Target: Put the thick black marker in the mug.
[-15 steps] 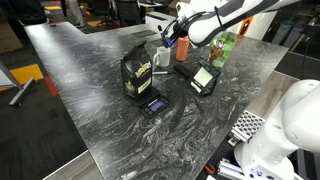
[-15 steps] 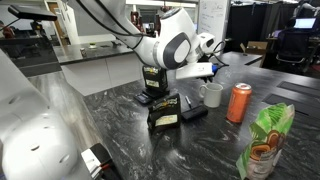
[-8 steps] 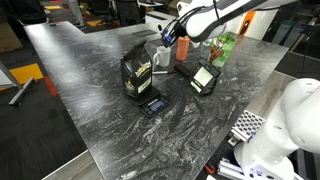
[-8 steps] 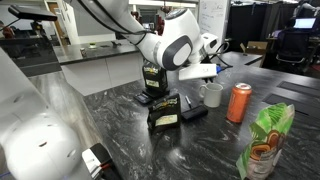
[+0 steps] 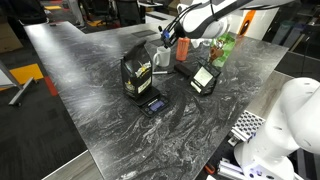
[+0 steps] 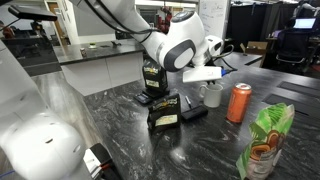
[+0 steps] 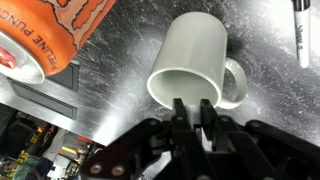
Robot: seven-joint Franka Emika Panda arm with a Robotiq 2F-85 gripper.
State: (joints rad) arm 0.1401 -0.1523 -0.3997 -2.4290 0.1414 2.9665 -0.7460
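A small white cylindrical mug [image 7: 195, 60] stands upright on the dark marbled table [image 7: 110, 100], and what shows of its inside is empty. The gripper [image 7: 192, 112] hovers over its rim. The fingers clamp something; what it is cannot be told.

In the wrist view, the orange can [image 7: 40, 35] was cut off by the top and left edges, a pen [image 7: 303, 30] by the top edge. The gripper [image 7: 193, 105] held something; what it was could not be told.
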